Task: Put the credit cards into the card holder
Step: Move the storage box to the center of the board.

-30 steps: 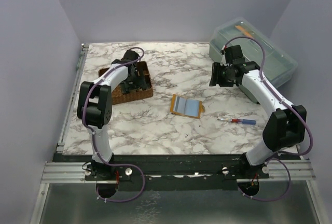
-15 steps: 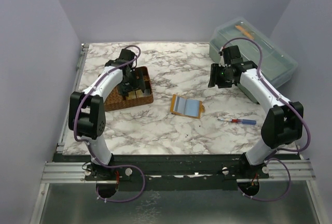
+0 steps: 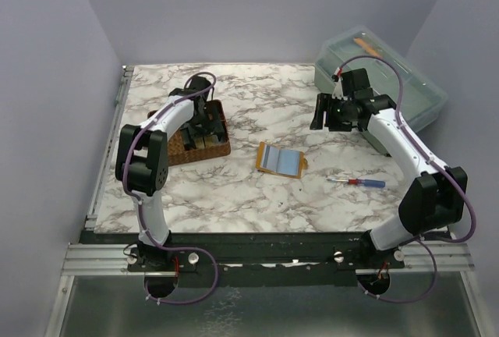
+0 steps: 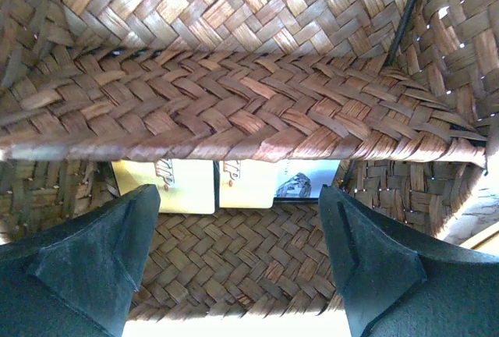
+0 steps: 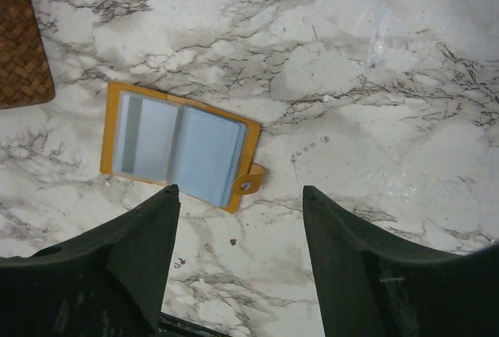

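The card holder [image 3: 281, 160] lies open on the marble, orange-tan with pale blue sleeves, and shows below my right fingers as the card holder [image 5: 179, 146]. My right gripper [image 3: 323, 115] [image 5: 240, 190] hovers open above the marble, up and to the right of the holder, holding nothing. My left gripper [image 3: 203, 124] [image 4: 240, 193] is down inside the woven basket [image 3: 175, 146], open and empty. Just beyond its fingertips, credit cards lie under the woven divider [image 4: 234, 115]: two yellowish cards [image 4: 168, 189] [image 4: 245, 189] and a white-grey one [image 4: 306, 184], all partly hidden.
A clear plastic lidded box [image 3: 390, 79] stands at the back right behind the right arm. A red and blue screwdriver [image 3: 357, 182] lies right of the holder. A basket corner [image 5: 19, 48] shows at the left in the right wrist view.
The left arm shifted slightly over the basket and its jaws spread wider. The right jaws also widened a little, and that gripper shifted only slightly. The holder has not moved.
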Action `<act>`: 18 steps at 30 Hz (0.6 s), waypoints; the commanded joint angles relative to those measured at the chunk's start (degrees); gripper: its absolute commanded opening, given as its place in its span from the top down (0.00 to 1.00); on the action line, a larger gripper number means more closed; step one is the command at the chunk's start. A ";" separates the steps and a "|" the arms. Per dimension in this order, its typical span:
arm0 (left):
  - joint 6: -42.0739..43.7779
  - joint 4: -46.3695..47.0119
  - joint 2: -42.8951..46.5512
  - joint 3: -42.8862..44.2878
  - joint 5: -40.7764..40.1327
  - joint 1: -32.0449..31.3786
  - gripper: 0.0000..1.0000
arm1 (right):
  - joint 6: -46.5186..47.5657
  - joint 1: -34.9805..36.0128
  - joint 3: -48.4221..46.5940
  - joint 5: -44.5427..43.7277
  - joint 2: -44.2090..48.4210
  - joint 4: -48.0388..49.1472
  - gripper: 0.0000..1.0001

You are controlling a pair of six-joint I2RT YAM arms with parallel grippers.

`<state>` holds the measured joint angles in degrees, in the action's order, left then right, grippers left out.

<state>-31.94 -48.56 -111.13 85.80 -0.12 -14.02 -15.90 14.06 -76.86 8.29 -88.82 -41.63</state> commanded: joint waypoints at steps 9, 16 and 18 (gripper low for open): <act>-3.87 -3.61 -0.89 0.10 -5.87 -2.60 0.09 | 0.61 -0.19 0.60 7.99 4.18 -4.54 0.29; -5.28 -2.95 1.73 3.65 -8.13 -5.66 0.08 | 0.56 -0.19 -0.92 13.75 3.92 -2.67 0.27; -4.66 -2.80 0.97 4.06 -7.16 -6.30 0.10 | -0.11 -0.18 -2.08 14.12 2.12 -3.29 0.28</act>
<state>-35.81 -51.83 -112.57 87.39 -5.72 -18.44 -15.99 14.06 -76.88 18.59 -86.02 -44.64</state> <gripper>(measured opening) 0.916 0.725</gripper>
